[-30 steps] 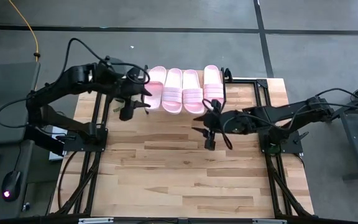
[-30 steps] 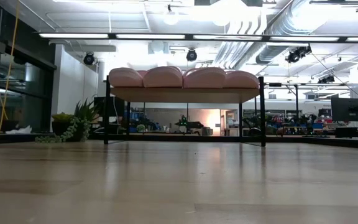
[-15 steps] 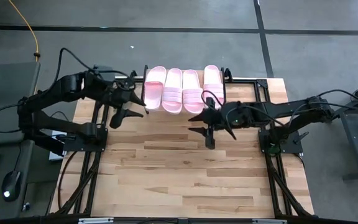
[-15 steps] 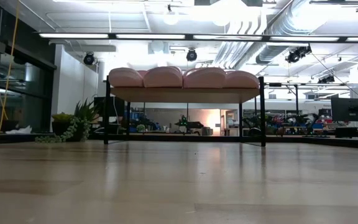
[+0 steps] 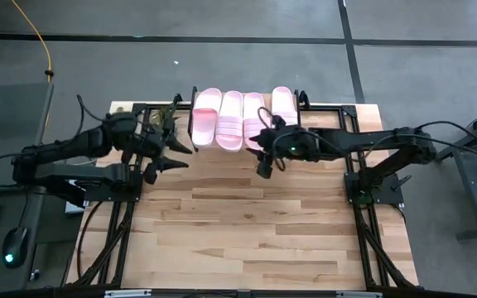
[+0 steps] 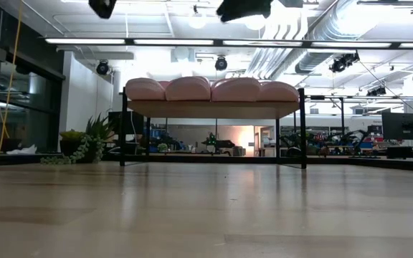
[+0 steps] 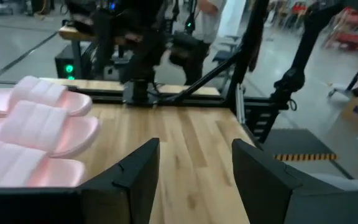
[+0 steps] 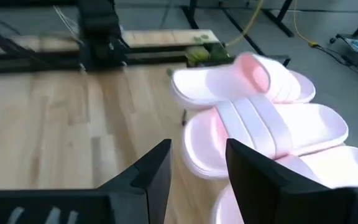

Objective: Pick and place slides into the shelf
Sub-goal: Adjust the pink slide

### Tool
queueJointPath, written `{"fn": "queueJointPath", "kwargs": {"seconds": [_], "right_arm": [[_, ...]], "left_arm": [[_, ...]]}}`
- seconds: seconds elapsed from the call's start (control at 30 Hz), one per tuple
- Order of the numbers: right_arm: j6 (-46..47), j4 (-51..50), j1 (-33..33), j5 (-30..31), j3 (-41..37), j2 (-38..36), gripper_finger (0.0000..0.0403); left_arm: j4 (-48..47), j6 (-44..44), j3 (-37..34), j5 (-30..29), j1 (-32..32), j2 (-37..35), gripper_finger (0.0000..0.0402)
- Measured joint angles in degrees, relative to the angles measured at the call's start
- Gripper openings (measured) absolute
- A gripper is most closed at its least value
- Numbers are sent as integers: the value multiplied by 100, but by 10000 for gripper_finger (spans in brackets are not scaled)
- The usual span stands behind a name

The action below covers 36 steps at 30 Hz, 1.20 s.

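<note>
Slides [image 5: 243, 120], four pale pink ribbed-strap foam sandals, sit side by side on the low wood-topped black-frame shelf [image 6: 214, 109] at the plank tabletop's [image 5: 247, 223] far edge. Left hand [image 5: 172, 153] empty, fingers apart, beside shelf. Right hand [image 5: 262, 155] empty, fingers apart, at the slides' near ends.

My overhead camera looks straight down on the whole table [image 5: 247, 223], with the slides [image 5: 243, 120] at upper centre of its frame. The low camera sits at tabletop height, facing level across the boards to the shelf [image 6: 212, 109] at mid-frame. My left wrist camera looks close past my fingers [image 7: 132, 180] across the table. My right wrist camera sees the same slides, close up.
</note>
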Motion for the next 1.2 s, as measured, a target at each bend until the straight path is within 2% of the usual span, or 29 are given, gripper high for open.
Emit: {"fn": "queueJointPath", "kwargs": {"seconds": [0.1,0.23,0.47,0.7,0.87,1.2], "right_arm": [[-190,-16,-66,265,0,221,142],[-324,-6,-68,1064,0,383,142],[-535,57,-65,1689,0,713,142],[-816,350,-63,1805,0,1100,142],[-951,620,-62,1950,0,1268,142],[-1231,771,23,2123,0,1447,142]], "left_arm": [[337,-56,-511,-43,-161,-261,184],[692,-100,-903,-223,-392,-437,184],[742,-186,-991,-659,-762,-475,184],[743,-193,-991,-669,-1142,-475,184],[740,-23,-991,-715,-1192,-475,184],[705,137,-991,-1509,-1190,-471,184]]}}
